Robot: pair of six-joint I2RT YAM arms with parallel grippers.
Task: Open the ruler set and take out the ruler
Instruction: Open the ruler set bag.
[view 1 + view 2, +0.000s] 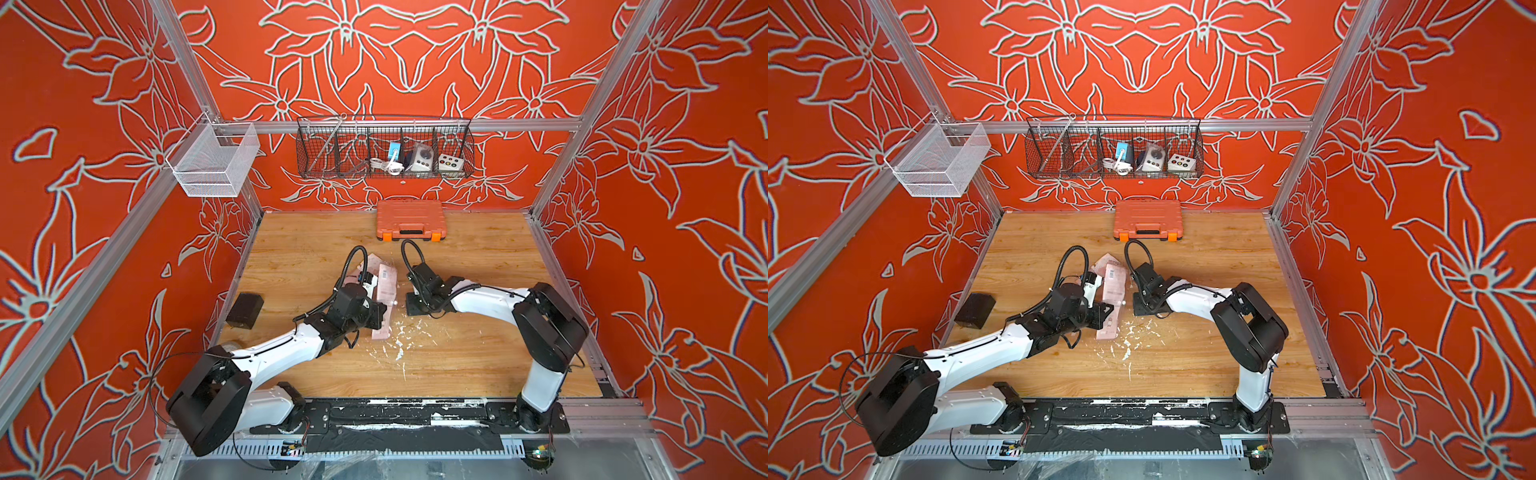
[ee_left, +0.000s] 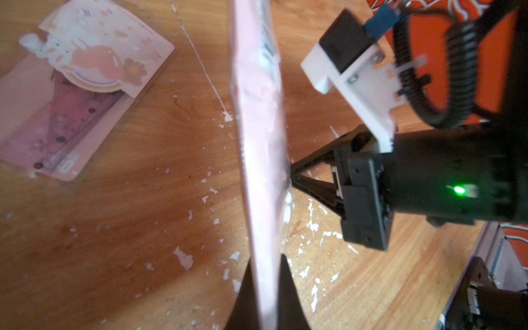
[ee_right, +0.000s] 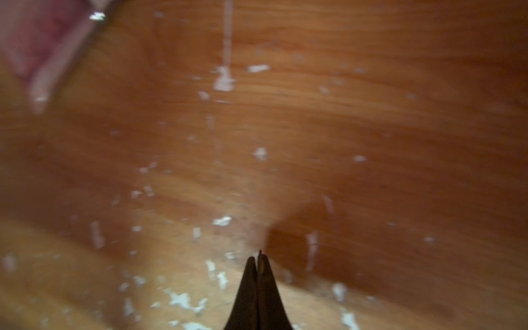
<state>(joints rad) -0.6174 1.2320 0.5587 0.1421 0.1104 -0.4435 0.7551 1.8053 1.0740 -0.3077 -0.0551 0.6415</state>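
**L arm stands pink packet on edge, R tips near its side**

L gripper (image 2: 267,258) is clamped on the pink packet (image 2: 257,137), holding it on edge rather than flat, so the L wrist cam sees it nearly edge-on. Prob reason: turned this way, its long side faces the other arm, so a flap or seam can be picked at w/out the table (image 1: 478,353) in the way.

R gripper (image 2: 293,171) has its jaws pressed fully together, tips just short of the packet's side. It pinches neither film nor flap. The R wrist view is blurred and shows closed tips over wood, plus a bit of pink in the top left corner.

A 2nd pink piece, the bunny card (image 2: 85,71), lies flat on the table just beyond the packet. A translucent reddish set square (image 2: 71,120) is tucked under it. A strip along its edge looks like the ruler (image 2: 64,165), so my read is that the ruler sits there, in neither gripper, w/ the set partly unpacked.

Writing: there is a barcode label (image 1: 386,274) on the packet, digits too small to read. Blocky marks on the strip, maybe "10", are too blurred to be sure. No brand is legible.
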